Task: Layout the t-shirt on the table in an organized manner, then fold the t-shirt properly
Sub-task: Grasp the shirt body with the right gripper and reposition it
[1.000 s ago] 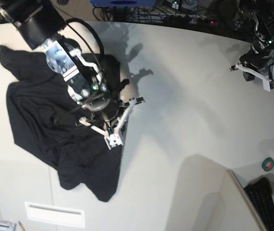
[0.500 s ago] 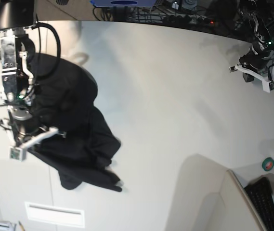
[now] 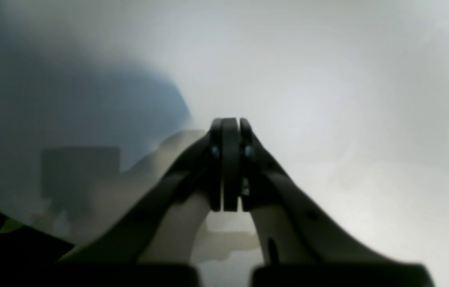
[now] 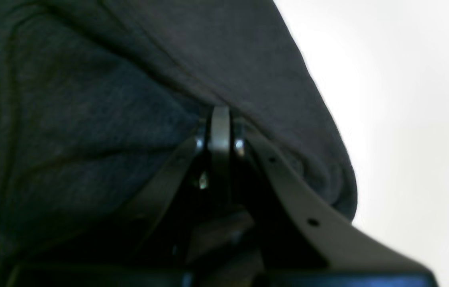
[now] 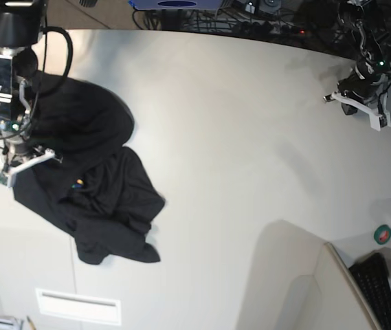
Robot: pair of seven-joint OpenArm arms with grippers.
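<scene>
The t-shirt (image 5: 92, 185) lies bunched in a heap on the left part of the table (image 5: 250, 137), with the right gripper (image 5: 18, 165) at its left edge. From the heap rightward the tabletop is bare as far as the left gripper (image 5: 356, 110) near the far right edge. A keyboard (image 5: 381, 289) and a roll of tape (image 5: 383, 234) crowd the lower right corner.

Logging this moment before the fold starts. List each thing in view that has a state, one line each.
t-shirt: crumpled in a heap on the table, not laid out.
right gripper: jaws shut, holding nothing, at the t-shirt's edge.
left gripper: jaws shut, holding nothing, far from the t-shirt.
table: bears the t-shirt near one side.
</scene>
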